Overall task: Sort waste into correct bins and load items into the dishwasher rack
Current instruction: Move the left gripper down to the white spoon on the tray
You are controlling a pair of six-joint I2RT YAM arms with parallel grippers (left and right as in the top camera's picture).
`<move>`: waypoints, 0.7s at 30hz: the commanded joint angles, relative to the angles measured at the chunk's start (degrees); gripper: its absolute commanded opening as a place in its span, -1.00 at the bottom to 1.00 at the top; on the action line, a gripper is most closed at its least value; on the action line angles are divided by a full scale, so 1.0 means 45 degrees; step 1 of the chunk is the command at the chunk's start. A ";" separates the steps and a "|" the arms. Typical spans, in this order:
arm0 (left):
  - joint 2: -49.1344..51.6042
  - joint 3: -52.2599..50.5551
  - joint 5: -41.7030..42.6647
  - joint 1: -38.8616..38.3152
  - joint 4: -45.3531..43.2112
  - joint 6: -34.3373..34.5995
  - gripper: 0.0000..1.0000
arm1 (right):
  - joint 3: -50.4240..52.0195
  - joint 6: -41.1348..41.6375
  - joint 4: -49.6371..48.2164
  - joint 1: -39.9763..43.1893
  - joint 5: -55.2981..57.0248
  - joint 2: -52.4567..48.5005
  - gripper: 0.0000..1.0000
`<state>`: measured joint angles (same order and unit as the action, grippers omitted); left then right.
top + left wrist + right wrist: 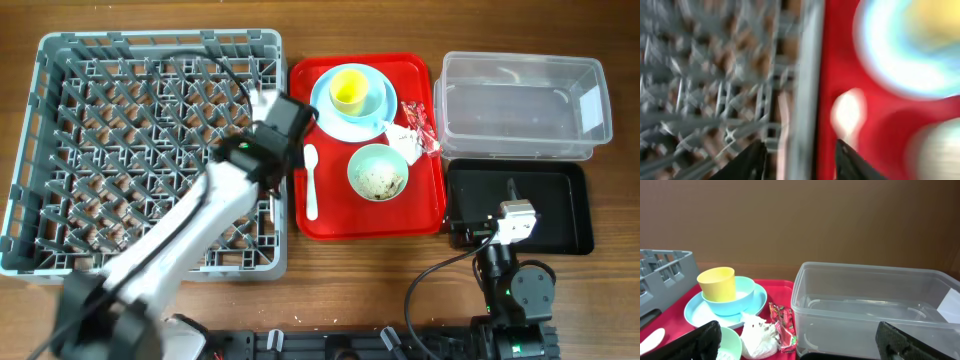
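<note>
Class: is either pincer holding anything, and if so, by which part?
Nothing is held. The left pincer hangs open over the rim of the dishwasher rack; the right pincer is open too.

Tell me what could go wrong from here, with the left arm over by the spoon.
1. The open left tool hangs over the rack rim, so a finger may catch it or the red tray on a descent.
2. The spoon lies flat close to the bowl of scraps; a scraping grasp might skid it into that bowl.
3. The left wrist view is blurred, so aim is uncertain.
</note>
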<state>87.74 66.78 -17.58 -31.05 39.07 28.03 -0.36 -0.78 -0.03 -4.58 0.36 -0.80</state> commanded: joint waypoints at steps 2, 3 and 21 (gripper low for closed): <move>-0.2599 0.0792 0.1375 -0.1253 0.0112 0.1083 -0.92 | 0.0015 -0.0126 -0.0073 -0.0019 -0.0102 -0.0024 1.00; -0.2497 0.0743 0.1379 -0.1797 0.0529 0.1331 -0.92 | 0.0015 -0.0126 -0.0073 -0.0019 -0.0097 -0.0024 0.99; 0.3837 -0.1005 0.0996 -0.4221 0.2103 0.2919 -0.92 | 0.0015 -0.0131 -0.0068 -0.0015 -0.0102 -0.0024 1.00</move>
<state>104.42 62.83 -12.53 -49.82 47.83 40.03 -0.36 -0.78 -0.03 -4.58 0.36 -0.80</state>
